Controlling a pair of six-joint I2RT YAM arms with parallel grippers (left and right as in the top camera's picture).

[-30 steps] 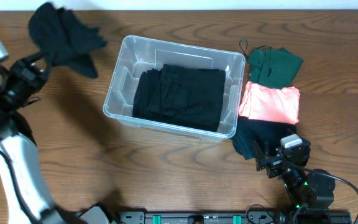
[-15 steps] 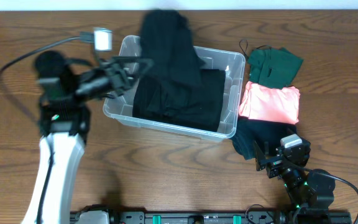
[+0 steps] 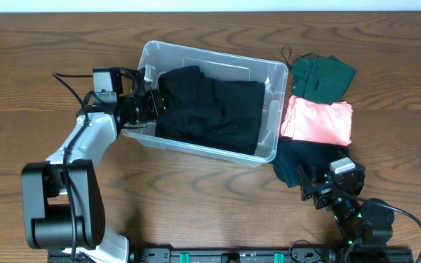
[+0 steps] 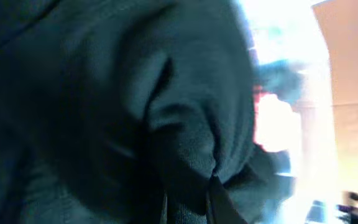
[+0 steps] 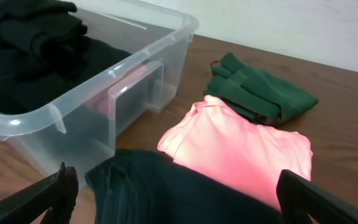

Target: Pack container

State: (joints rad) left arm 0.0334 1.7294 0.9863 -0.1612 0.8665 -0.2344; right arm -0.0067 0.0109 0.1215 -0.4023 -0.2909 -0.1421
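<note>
The clear container [image 3: 143, 67] stands at the table's middle, with folded black clothes [image 3: 236, 117] in it. My left gripper [image 3: 154, 102] reaches over its left rim and is shut on a black garment [image 3: 185, 84] that lies crumpled on top of the folded stack. In the left wrist view this dark cloth [image 4: 104, 93] fills the left and middle of the frame and is pinched between the fingers [image 4: 188, 202]. My right gripper [image 3: 320, 186] is open and empty at the front right, over a dark garment [image 3: 302, 161]. The container also shows in the right wrist view [image 5: 104, 78].
A pink folded garment [image 3: 318, 120] lies right of the container, and a dark green garment [image 3: 321, 79] behind it. Both show in the right wrist view, the pink garment [image 5: 241, 146] and the green garment [image 5: 260, 93]. The dark garment [image 5: 166, 193] lies under the right fingers.
My left arm swung from the far left with the black garment, carried it over the container and lowered it onto the folded stack. The right arm has not moved.
</note>
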